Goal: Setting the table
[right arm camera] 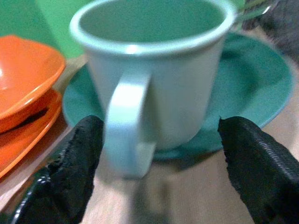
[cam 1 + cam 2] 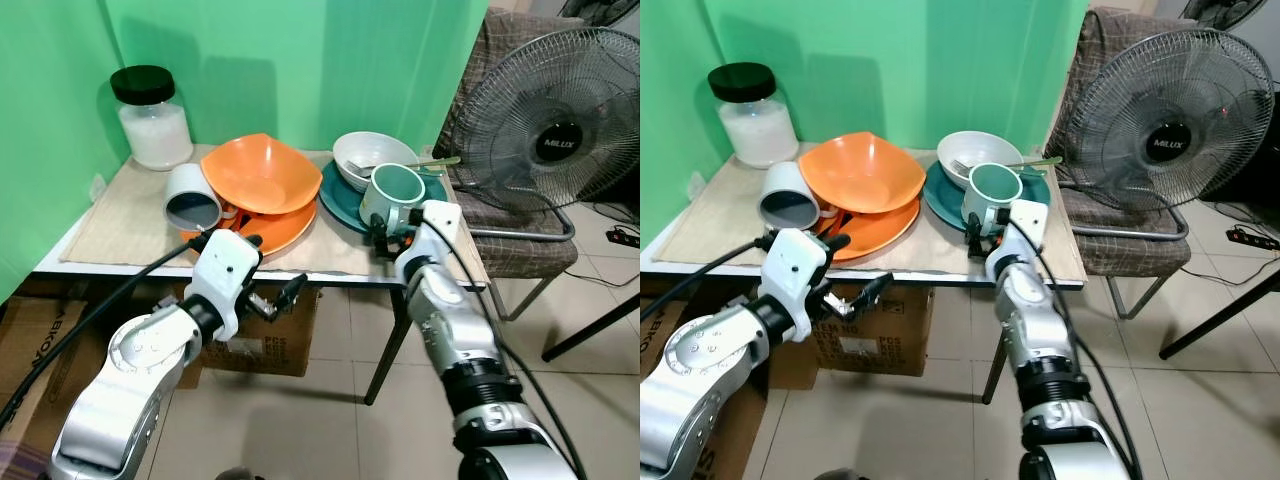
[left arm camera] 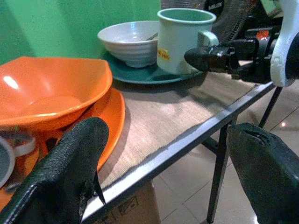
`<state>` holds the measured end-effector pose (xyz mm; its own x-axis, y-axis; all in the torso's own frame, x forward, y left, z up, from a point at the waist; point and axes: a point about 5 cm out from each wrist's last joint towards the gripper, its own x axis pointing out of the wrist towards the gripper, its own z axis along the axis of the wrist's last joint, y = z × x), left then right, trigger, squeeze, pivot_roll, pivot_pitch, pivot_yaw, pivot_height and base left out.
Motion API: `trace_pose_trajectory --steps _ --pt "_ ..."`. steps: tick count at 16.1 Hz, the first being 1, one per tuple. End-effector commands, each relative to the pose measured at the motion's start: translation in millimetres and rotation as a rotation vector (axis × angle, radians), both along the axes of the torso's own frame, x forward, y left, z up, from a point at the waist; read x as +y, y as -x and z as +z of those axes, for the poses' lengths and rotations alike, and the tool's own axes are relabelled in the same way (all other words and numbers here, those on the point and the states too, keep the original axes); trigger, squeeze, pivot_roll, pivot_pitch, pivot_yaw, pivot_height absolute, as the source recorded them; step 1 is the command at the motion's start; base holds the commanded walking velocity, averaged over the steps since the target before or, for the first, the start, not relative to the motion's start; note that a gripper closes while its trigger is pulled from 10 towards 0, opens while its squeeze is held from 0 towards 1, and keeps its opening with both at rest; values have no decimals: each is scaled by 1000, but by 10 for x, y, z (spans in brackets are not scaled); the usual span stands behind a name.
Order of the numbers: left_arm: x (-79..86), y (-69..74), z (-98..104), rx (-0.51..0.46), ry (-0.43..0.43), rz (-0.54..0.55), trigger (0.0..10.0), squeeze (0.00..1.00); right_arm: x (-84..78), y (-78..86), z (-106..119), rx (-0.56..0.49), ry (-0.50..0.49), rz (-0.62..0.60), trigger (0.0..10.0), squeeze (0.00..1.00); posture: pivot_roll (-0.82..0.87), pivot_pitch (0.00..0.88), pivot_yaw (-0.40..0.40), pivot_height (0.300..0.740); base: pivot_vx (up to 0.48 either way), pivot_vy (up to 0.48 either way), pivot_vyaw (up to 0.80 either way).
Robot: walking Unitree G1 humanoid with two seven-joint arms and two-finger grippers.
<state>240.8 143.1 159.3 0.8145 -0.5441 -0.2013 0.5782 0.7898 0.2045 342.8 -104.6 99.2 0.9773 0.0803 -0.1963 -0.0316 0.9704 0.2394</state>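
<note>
Jar [image 2: 152,117]: back left corner of the table [image 2: 110,222].
Left gripper [image 2: 268,304]: above table height, just beyond the front edge, fingers spread, holding nothing.
Orange bowl [image 2: 260,176]: tilted on an orange plate [image 2: 275,228].
Teal mug [image 2: 392,195]: on the teal plate [image 2: 340,204], handle facing the robot.
Right gripper [image 2: 383,240]: 2 fingers wide apart, flanking the mug's handle, nothing gripped.
Fan [image 2: 555,125]: right of the table.

My arms are silver, jointed shells with white wrist housings, and thick black cables loop along both. My left gripper [image 2: 290,288] and right gripper [image 1: 159,163] have long black fingers (textured, pebbled pads).
</note>
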Motion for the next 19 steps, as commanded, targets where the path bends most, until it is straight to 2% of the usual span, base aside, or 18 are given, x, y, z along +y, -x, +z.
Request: trace_pose_trajectory --steps 1,4,8,16,19 --pt "-4 28 22 -6 -7 -5 10000 1000 3 -27 4 -1 -28 -18 0 0 187 0 -72 740 0 0 0" --pt "0 39 29 -5 -9 -5 10000 1000 2 -48 -46 20 -22 -38 0 0 189 0 -75 740 0 0 0" --pt "-9 38 30 -4 -10 -7 10000 1000 5 -72 -20 -15 -54 -41 0 0 193 0 -78 740 0 0 0" --pt "-1 42 24 -2 -23 -5 10000 1000 -1 -106 -30 -23 -53 -49 0 0 196 0 -77 740 0 0 0" --pt "-3 34 28 -5 -25 -4 10000 1000 3 -108 -45 -23 -8 -31 0 0 197 0 -74 740 0 0 0"
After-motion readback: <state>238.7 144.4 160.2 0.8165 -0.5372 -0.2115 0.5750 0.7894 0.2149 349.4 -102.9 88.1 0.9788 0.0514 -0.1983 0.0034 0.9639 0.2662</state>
